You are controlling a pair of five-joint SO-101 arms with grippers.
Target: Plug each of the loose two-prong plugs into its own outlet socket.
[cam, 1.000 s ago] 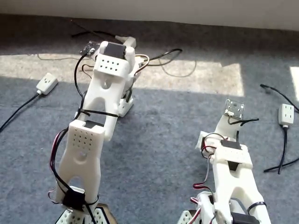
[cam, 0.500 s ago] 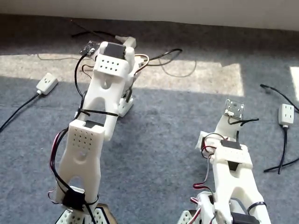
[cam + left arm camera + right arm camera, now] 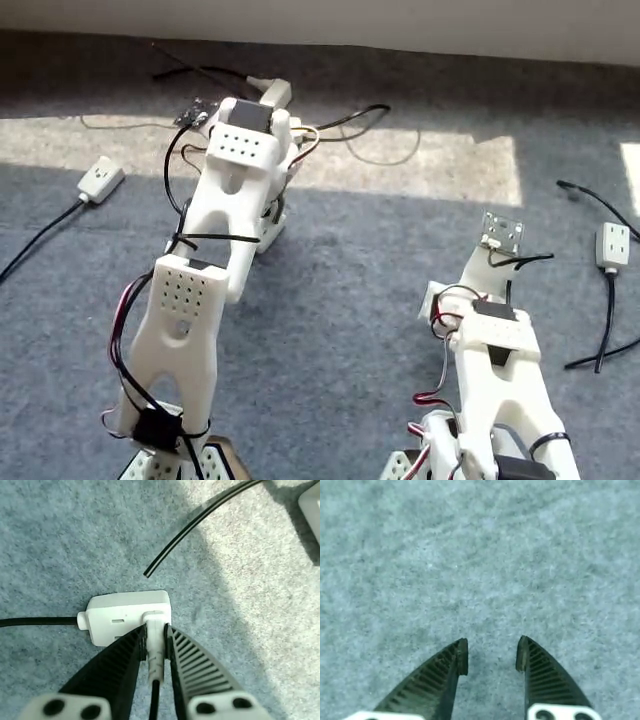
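In the left wrist view my left gripper [image 3: 156, 632] is shut on a white two-prong plug [image 3: 155, 619]. The plug's front sits against the face of a white outlet socket [image 3: 120, 611] lying on the grey carpet; its prongs are hidden. The plug's black cord runs back between the fingers. In the high view the left arm [image 3: 240, 160] stretches far over the carpet and covers that spot. My right gripper [image 3: 492, 655] is open over bare carpet with nothing between its fingers. The right arm [image 3: 495, 350] stands at the near right.
A second white outlet [image 3: 100, 178] lies at the far left and a third [image 3: 611, 245] at the right edge, each with a black cable. A loose black cable end [image 3: 146, 573] lies just beyond the held plug. Another white block [image 3: 272, 92] lies behind the left arm.
The left arm's wrist has moved slightly down. The right arm has not moved.
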